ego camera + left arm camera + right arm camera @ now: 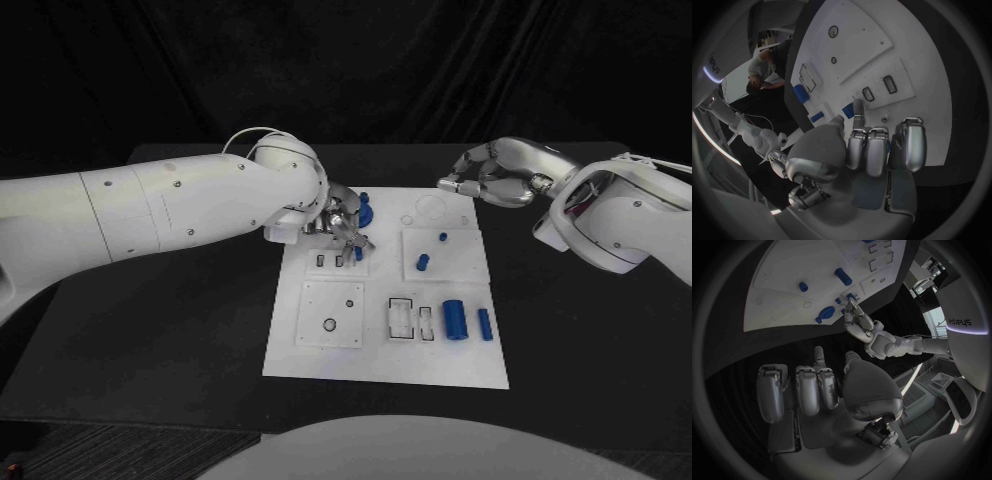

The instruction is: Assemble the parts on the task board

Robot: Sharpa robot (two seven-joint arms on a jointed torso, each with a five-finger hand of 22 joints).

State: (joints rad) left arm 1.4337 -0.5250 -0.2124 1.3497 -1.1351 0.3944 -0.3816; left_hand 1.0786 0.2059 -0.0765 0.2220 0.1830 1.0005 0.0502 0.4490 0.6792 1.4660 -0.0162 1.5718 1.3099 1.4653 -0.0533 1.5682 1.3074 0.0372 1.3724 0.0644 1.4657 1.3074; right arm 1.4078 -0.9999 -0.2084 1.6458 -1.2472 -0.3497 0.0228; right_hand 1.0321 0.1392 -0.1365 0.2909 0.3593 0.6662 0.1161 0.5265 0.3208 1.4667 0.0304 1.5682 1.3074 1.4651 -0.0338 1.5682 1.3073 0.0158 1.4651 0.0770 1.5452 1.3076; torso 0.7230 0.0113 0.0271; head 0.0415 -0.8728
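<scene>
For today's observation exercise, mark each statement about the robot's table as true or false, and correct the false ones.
1. The left hand is over the far left part of the task board. True.
2. The right hand grips a blue part. False: it holds nothing and hangs off the board's far right corner.
3. A large blue cylinder lies on the board's near right part. True.
4. The task board sits on a white table. False: the table is black.
5. The left hand pinches a small blue part. True.
</scene>
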